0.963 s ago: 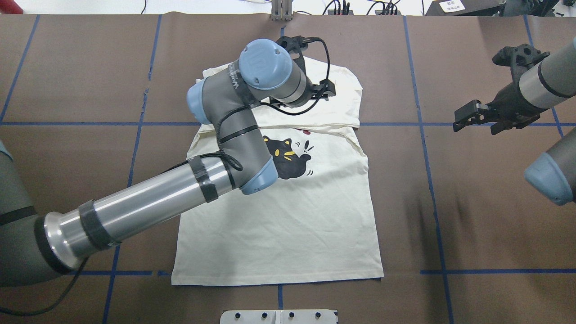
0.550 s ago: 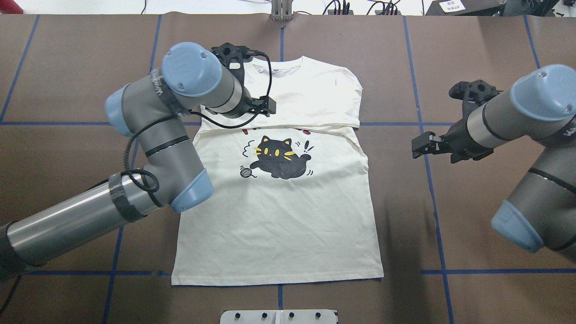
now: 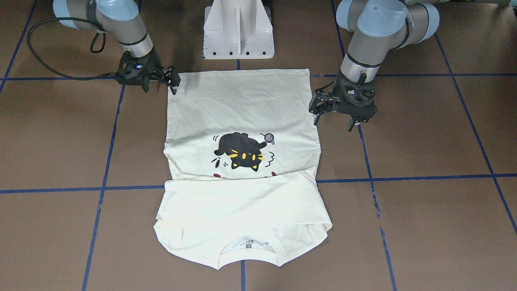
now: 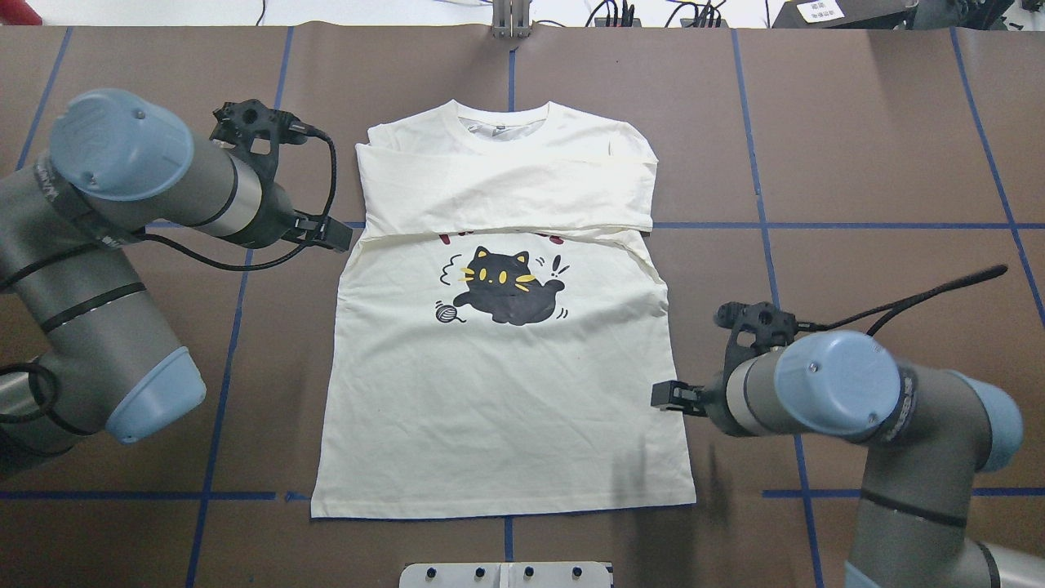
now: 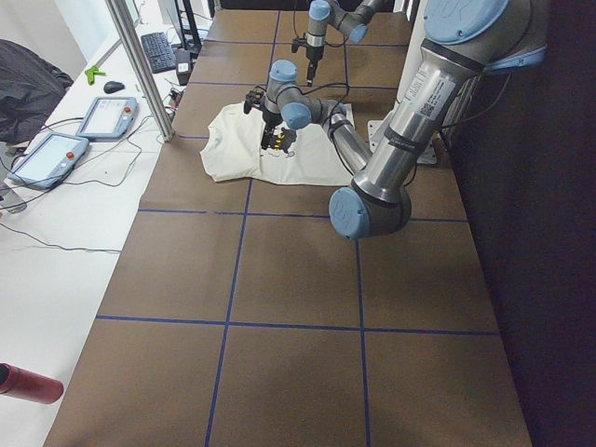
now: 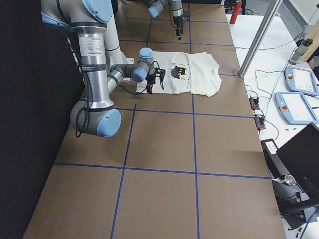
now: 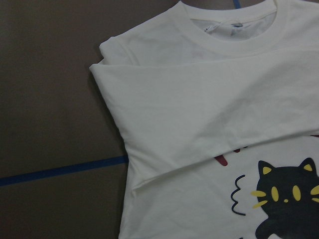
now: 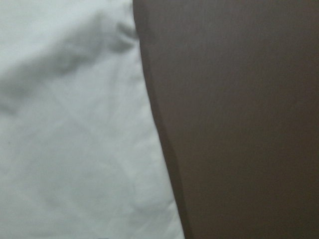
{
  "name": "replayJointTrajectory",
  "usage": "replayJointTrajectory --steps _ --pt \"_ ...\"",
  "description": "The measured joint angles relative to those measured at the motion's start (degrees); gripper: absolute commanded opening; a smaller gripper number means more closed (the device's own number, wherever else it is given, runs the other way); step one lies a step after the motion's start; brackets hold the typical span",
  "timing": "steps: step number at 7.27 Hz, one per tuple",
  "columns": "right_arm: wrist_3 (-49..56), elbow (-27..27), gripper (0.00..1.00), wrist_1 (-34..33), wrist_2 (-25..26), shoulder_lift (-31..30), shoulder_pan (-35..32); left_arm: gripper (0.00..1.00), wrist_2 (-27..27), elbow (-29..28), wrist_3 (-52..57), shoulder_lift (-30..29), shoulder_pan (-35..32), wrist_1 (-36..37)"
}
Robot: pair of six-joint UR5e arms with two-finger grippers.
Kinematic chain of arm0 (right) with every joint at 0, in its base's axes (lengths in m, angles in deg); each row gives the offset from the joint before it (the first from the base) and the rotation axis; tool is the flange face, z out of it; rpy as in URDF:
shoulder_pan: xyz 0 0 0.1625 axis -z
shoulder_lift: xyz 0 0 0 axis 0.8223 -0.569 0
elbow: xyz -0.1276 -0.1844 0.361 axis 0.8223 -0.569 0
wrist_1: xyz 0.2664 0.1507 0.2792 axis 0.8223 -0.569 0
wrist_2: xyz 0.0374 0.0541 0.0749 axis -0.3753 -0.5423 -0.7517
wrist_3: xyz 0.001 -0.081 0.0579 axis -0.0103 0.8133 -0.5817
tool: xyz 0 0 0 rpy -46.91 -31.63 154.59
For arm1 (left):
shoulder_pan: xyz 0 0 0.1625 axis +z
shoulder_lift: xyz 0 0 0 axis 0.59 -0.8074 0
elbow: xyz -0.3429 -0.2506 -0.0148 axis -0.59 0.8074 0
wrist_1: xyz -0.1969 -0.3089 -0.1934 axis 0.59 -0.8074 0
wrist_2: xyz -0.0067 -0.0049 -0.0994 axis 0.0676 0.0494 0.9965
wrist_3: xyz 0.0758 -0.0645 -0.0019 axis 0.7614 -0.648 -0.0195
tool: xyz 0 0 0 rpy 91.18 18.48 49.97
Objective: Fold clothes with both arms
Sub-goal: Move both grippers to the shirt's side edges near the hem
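Place: robotics lab.
Machines: left arm (image 4: pixel 90 269) and right arm (image 4: pixel 922 408), either side of a white pedestal (image 3: pixel 238 28).
Worktop: brown table (image 4: pixel 857 122) gridded with blue tape (image 4: pixel 857 225).
Side bench (image 5: pixel 65 214): two control tablets (image 5: pixel 102 116), keyboard (image 5: pixel 160 51), mouse (image 5: pixel 113 87).

Cream T-shirt (image 4: pixel 506 408), black cat print (image 4: pixel 506 296)
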Motion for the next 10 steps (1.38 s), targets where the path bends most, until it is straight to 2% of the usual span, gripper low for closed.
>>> replayJointTrajectory --steps 2,6,7,9,10 --pt "-4.6 0.2 1.00 -0.1 5.3 -0.1 7.0 1.00 0.1 0.6 0.1 1.3 0.2 0.0" --pt "-5.5 -0.8 1.00 -0.4 5.6 -0.7 9.0 1.00 0.2 0.9 -0.2 0.7 0.5 -0.1" --pt "-5.5 -0.9 0.93 -0.5 5.5 -0.7 9.0 1.00 0.2 0.9 -0.2 0.6 0.5 -0.1" --pt "-5.5 -1.0 0.35 -0.7 5.3 -0.7 9.0 1.00 0.2 0.9 -0.2 0.6 0.5 -0.1" --pt "-5.5 -0.9 0.16 -0.7 4.8 -0.6 8.9 1.00 0.2 0.9 -0.2 0.6 0.5 -0.1"
